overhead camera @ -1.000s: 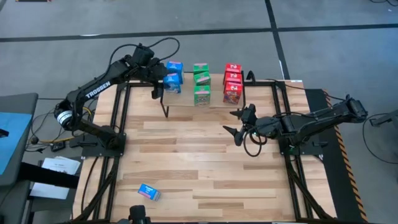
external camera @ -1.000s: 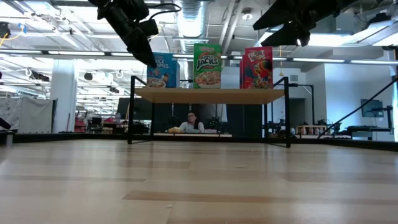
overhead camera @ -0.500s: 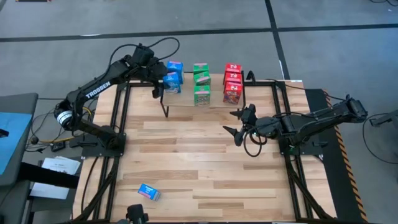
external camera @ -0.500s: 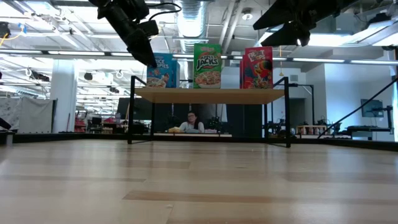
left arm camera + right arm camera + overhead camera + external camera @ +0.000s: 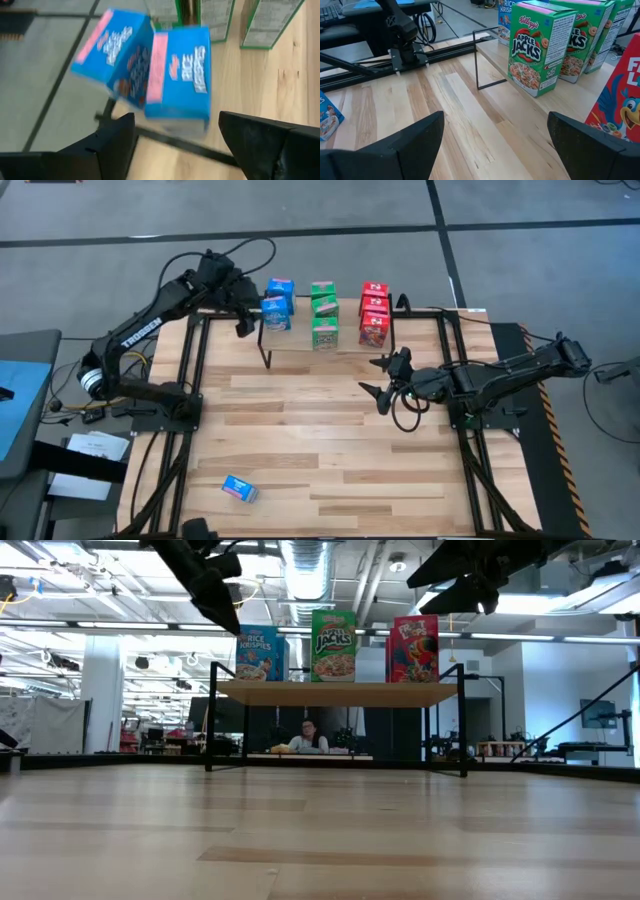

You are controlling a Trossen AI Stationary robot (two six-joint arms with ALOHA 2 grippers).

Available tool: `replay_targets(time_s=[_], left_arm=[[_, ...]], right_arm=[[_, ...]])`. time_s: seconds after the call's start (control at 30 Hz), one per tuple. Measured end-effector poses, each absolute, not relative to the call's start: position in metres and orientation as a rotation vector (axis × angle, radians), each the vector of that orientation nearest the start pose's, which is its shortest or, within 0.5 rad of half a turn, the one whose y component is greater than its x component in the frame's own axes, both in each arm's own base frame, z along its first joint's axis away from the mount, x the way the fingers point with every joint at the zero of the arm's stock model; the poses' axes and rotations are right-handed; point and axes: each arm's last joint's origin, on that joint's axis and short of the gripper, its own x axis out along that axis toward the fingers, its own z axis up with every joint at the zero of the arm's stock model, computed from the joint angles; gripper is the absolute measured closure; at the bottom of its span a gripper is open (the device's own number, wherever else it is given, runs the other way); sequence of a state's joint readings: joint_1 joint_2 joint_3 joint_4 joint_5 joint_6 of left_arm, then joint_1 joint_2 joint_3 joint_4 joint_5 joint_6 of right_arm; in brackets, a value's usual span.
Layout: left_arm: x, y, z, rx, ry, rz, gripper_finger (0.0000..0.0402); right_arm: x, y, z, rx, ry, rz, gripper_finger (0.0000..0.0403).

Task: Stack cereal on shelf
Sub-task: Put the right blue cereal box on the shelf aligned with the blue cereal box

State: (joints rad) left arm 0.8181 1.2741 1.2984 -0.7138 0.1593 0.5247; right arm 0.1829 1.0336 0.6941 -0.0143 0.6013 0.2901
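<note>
The shelf stands at the table's far side and also shows in the low view. On it stand two blue boxes, three green boxes and three red boxes, all upright on their bottoms. A third blue box lies flat on the table near the front edge. My left gripper is open and empty just left of the blue boxes, clear of them. My right gripper is open and empty over the table right of centre, in front of the red boxes.
The shelf's thin black legs stand on the slatted tabletop. Black frame rails run along both table sides. Open tabletop lies between the shelf and the lying blue box. A person sits in the room behind the shelf.
My left gripper has drawn back from the blue boxes toward the table's left edge and gone a little up. The blue boxes stay upright on the shelf. My right arm has kept still.
</note>
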Motion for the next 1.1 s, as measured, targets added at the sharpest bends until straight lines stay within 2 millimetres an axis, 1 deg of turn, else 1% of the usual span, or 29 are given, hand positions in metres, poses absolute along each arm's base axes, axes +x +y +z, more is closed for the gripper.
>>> replay_targets(time_s=[0.17, 0.3, 0.4, 0.53, 0.93, 1.1], left_arm=[[0.169, 0.175, 0.364, 0.091, 0.793, 0.477, 0.0122], [0.170, 0.172, 0.364, 0.026, 0.759, 0.404, 0.0122], [0.172, 0.171, 0.359, 0.028, 0.747, 0.368, 0.0122], [0.173, 0.172, 0.352, 0.022, 0.773, 0.397, 0.0122], [0.177, 0.176, 0.358, 0.059, 0.699, 0.416, 0.0122], [0.181, 0.179, 0.356, 0.059, 0.695, 0.415, 0.0122]], right_arm=[[0.221, 0.024, 0.274, 0.147, 0.266, -0.457, 0.0023], [0.221, 0.024, 0.274, 0.147, 0.266, -0.457, 0.0023], [0.221, 0.024, 0.274, 0.146, 0.266, -0.457, 0.0023], [0.221, 0.024, 0.274, 0.146, 0.266, -0.457, 0.0023], [0.221, 0.024, 0.274, 0.146, 0.266, -0.457, 0.0023], [0.221, 0.024, 0.274, 0.146, 0.266, -0.457, 0.0023]])
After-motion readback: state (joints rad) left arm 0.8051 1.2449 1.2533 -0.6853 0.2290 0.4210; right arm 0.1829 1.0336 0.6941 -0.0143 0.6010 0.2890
